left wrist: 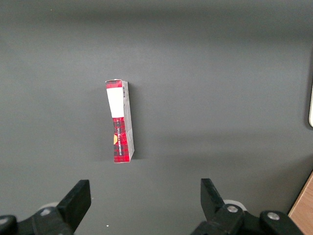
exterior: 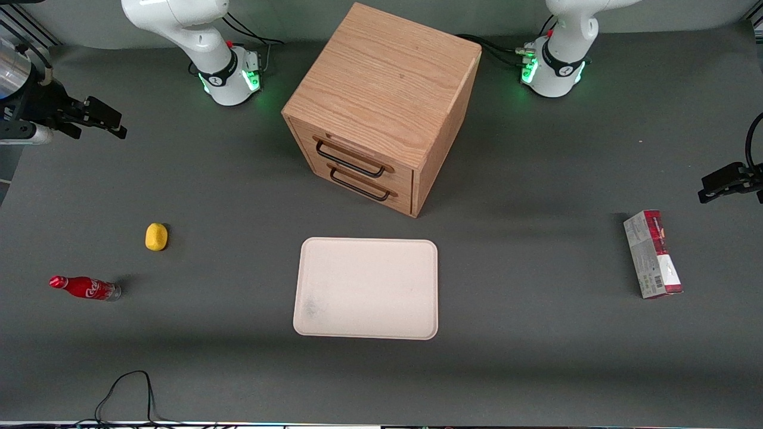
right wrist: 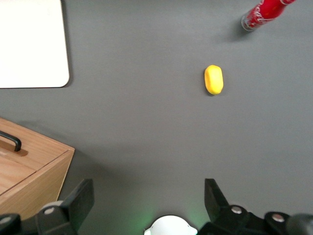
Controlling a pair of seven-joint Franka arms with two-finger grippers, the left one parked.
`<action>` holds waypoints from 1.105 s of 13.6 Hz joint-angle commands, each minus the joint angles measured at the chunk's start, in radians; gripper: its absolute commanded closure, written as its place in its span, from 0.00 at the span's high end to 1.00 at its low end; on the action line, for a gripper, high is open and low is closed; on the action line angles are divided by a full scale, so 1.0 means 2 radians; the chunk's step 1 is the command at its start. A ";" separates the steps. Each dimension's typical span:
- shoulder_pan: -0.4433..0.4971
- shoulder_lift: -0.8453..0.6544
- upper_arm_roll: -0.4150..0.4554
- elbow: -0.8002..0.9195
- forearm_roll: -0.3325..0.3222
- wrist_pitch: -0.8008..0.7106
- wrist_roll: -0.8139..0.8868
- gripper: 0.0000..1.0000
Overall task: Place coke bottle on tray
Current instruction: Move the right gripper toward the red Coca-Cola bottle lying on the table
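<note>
Coke bottle (exterior: 84,288) stands upright twd working arm's end, well apart from tray (exterior: 366,289). Gripper (exterior: 98,119) hovers high, jaws wide, empty. Approach not begun; next: move over bottle, descend, grasp.

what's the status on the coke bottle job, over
Gripper open, raised at working arm's end, holding nothing. Coke bottle standing on table, untouched. Tray bare. Yellow lump beside bottle, not blocking.

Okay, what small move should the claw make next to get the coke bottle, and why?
Probably swing the open claw toward the front camera, over the coke bottle. The claw hangs empty, high above the table, well away from the bottle, which stands nearer the camera than the yellow lump; the tray is bare.
</note>
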 commanded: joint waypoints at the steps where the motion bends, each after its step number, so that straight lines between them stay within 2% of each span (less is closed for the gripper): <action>1: 0.001 0.012 0.008 0.020 -0.015 -0.016 0.023 1.00; 5: -0.002 0.043 -0.001 0.051 -0.014 -0.013 0.007 1.00; 7: -0.004 0.094 -0.034 0.099 -0.013 -0.010 -0.062 1.00; 9: -0.004 0.164 -0.084 0.153 -0.007 -0.005 -0.148 1.00; 11: -0.004 0.221 -0.129 0.178 -0.006 0.038 -0.231 1.00; 12: -0.005 0.244 -0.147 0.179 0.000 0.067 -0.266 1.00; 15: -0.008 0.304 -0.192 0.185 0.054 0.115 -0.341 1.00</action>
